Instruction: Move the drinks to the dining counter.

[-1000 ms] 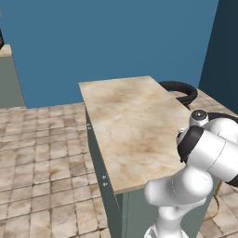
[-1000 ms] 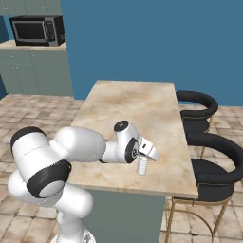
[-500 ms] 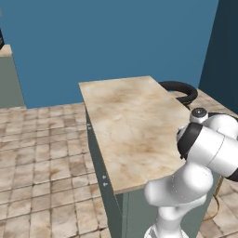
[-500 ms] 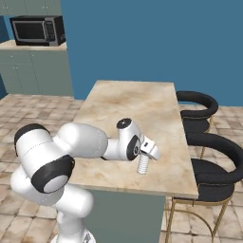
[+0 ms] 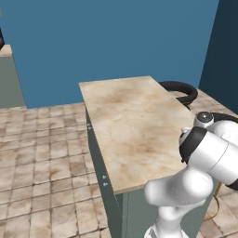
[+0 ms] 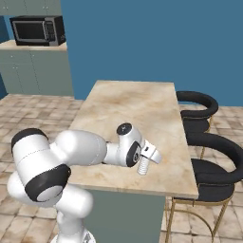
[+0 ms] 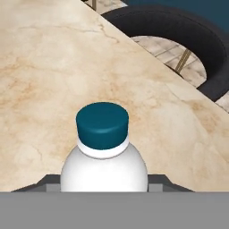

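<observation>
— Teal cap and white ribbed body fill the hand view: the water bottle (image 7: 103, 152) sits between the dark fingertips. The gripper (image 6: 148, 157) is clenched on it just under the cap.

— Change over the last second?

— Very little. The bottle hangs at the same spot over the dining counter (image 6: 128, 109), toward the 5 o'clock corner of the top in the right base view. The shoulder, elbow and wrist have shifted slightly, and the grip has not loosened.

— Meaning for the task?

— Carry looks finished, and the arm appears to be settling for the set-down. Whether the base touches the marble I cannot tell. The bottle looks a little tilted.

— Next call?

— Judgement: bring it upright and onto the top, then release. The wine bottle is not yet on this top, so about half the task remains.

— Surroundings, obstacles?

— Two black stools: the near stool (image 6: 213, 166) at 3 o'clock of the bottle, the far stool (image 6: 197, 102) at 1 o'clock, both below the top and off the path. A microwave (image 6: 37, 30) stands well apart at 10 o'clock. Nothing blocks the set-down, but the counter edge at 3 o'clock is near, so a tipped bottle could roll off.
</observation>
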